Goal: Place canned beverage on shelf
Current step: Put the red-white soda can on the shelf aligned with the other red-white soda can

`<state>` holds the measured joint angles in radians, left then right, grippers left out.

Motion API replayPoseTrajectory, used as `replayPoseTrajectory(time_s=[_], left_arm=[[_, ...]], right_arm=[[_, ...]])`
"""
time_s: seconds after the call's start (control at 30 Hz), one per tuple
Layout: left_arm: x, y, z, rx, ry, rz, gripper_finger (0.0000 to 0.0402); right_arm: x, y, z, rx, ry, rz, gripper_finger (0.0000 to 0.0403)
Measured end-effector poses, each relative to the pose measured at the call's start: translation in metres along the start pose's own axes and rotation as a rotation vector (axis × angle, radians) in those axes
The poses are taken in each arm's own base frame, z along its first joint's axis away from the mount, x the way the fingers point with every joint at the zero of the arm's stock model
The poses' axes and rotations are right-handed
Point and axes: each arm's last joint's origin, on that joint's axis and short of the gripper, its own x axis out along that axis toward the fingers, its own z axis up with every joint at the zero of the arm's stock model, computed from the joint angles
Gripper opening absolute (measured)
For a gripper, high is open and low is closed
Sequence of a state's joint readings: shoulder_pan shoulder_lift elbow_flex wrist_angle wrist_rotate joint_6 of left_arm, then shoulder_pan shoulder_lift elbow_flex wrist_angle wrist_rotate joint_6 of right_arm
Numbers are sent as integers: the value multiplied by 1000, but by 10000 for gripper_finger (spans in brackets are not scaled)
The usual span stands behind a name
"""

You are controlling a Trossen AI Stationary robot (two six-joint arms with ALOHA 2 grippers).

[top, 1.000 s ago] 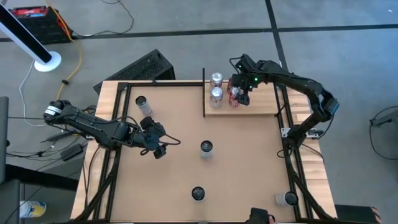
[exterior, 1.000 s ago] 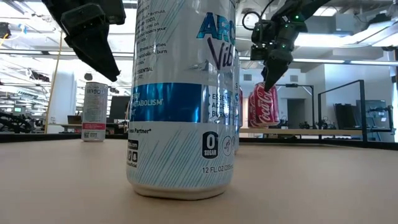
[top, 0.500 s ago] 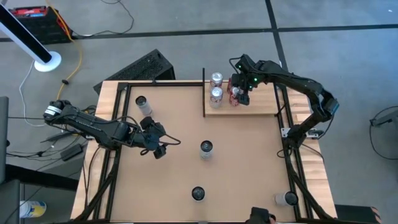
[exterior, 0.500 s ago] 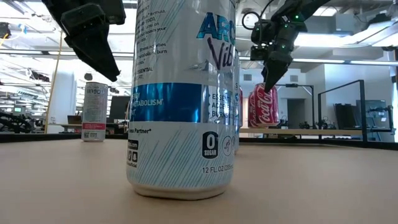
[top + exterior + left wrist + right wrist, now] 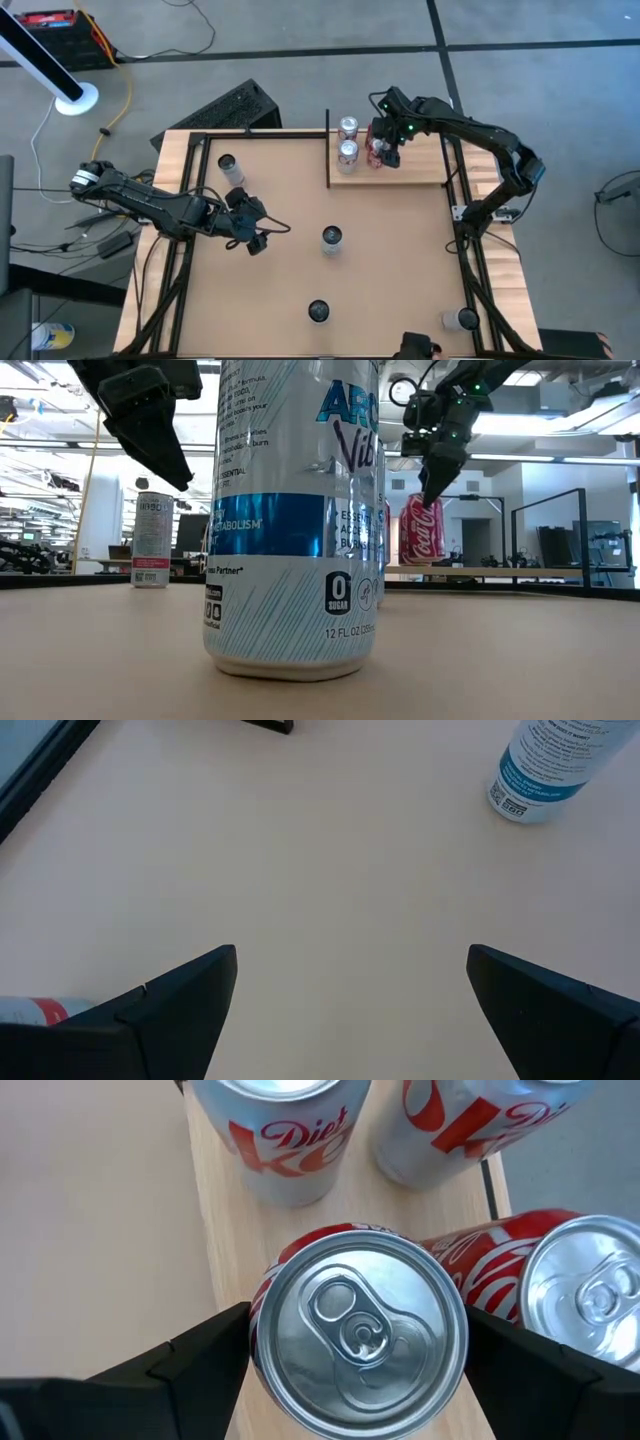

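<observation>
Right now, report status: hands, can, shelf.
Right hand open, straddling upright red cola can on light-wood shelf. Left hand open, empty, over table. Three more cans crowd the shelf.

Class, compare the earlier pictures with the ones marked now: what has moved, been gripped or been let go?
Nothing visibly changed. The right gripper hangs open over the red can on the shelf, and the left gripper waits open over the table.
</observation>
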<state>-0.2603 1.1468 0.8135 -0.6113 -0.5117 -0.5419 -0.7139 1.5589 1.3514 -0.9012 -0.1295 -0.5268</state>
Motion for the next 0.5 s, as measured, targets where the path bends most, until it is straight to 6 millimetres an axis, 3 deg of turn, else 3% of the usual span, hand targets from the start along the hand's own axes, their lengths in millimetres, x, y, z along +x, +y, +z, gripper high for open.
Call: replayPoseTrajectory(time_s=[0.5], left_arm=[[0,0,0,0,0,0,381]], right_arm=[[0,0,0,21,1,2,357]])
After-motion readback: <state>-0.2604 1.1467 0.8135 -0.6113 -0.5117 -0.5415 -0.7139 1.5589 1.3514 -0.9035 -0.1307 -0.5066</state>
